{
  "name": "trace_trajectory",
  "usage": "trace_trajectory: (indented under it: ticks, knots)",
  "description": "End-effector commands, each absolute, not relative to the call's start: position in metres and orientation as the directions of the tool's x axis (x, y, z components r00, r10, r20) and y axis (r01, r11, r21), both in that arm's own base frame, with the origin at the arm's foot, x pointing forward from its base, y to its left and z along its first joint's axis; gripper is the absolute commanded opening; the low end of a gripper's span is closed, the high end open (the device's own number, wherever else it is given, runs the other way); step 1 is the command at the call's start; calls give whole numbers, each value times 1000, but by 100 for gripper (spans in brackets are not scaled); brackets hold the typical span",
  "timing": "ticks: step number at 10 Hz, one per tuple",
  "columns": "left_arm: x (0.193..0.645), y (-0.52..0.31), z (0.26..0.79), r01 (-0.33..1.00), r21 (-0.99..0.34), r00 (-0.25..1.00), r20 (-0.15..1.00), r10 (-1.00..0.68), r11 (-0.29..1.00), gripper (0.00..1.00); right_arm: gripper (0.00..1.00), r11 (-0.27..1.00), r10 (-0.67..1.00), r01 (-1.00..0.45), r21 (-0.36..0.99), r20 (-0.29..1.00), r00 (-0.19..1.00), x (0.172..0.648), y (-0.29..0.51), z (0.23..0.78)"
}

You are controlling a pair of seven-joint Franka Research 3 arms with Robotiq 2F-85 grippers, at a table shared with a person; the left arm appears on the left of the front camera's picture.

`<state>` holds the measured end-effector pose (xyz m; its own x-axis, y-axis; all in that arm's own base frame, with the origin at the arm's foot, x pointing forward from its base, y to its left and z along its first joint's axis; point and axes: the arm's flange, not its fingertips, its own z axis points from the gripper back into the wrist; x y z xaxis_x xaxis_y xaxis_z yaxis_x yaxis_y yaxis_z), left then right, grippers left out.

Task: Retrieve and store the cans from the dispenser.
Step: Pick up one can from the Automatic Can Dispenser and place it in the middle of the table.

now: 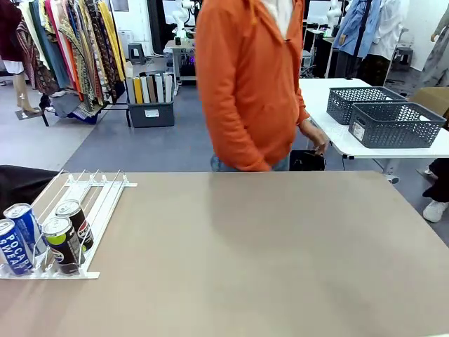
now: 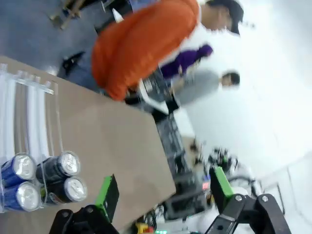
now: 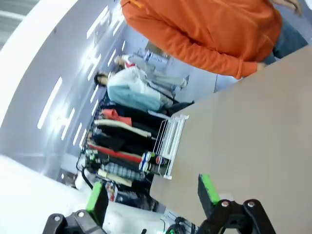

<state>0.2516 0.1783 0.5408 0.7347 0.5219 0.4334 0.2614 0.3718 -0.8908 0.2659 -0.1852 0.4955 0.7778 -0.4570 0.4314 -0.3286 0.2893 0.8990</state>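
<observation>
Two slim blue-and-white metal drink cans [image 1: 14, 247] and two slim dark metal drink cans [image 1: 64, 244] with green marks are sitting at the near end of the flat white wire-and-plastic dispenser [image 1: 95, 200]. In the front view this is at about 8 o'clock. The dark pair is sitting at 3 o'clock from the blue pair, and the cans are packed close together.

I think the job right now is going for the first can. A good way is picking a front dark can on the open side. The fingers should be coming down from above, one on each side, then squeezing gently and lifting straight up so the neighbours are not getting bumped.

The cans are standing up. Their silver tops are pointing to about 12 o'clock, leaning a little towards 11. The rack's long lanes are running from 7 o'clock to 1 o'clock.

The rack is lying on a big tan table [image 1: 266, 253]. The left gripper [image 2: 163, 190] is holding its green-padded fingers wide apart with nothing between them. The right gripper [image 3: 151, 195] is doing the same. A person in an orange top [image 1: 249, 84] is standing at 12 o'clock. Dark grey plastic baskets [image 1: 396, 125] are sitting on a white table at 2 o'clock.
</observation>
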Motion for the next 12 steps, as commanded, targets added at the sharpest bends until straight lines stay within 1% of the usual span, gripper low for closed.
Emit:
trace_trajectory:
  ticks: [1, 2, 7, 8, 9, 10, 11, 12]
  knots:
    - [257, 178, 518, 234, -905, 684, 413, 601, 355, 100, 100, 282, -469, -345, 895, 442, 765, 241, -125, 441]
    - [252, 178, 541, 261, -891, 735, 433, 522, 372, 100, 100, 289, -457, -329, 899, 431, 778, 266, -185, 495]
    - [252, 178, 541, 261, -891, 735, 433, 522, 372, 100, 100, 289, -457, -329, 899, 431, 778, 266, -185, 495]
    - [252, 174, 541, 240, -894, 750, 418, 513, 379, 100, 100, 289, -457, -329, 899, 431, 778, 266, -185, 495]
    - [248, 167, 553, 177, -807, 815, 441, 376, 564, 100, 100, 289, -457, -329, 899, 431, 778, 266, -185, 495]
    - [252, 161, 558, 101, -647, 888, 402, 225, 756, 100, 100, 289, -457, -329, 899, 431, 778, 266, -185, 495]
    - [255, 151, 558, 90, -414, 948, 313, 49, 906, 100, 100, 289, -457, -329, 899, 431, 778, 266, -185, 495]
    - [256, 134, 555, 103, -205, 981, 184, -65, 973, 100, 100, 289, -457, -329, 899, 431, 778, 266, -185, 495]
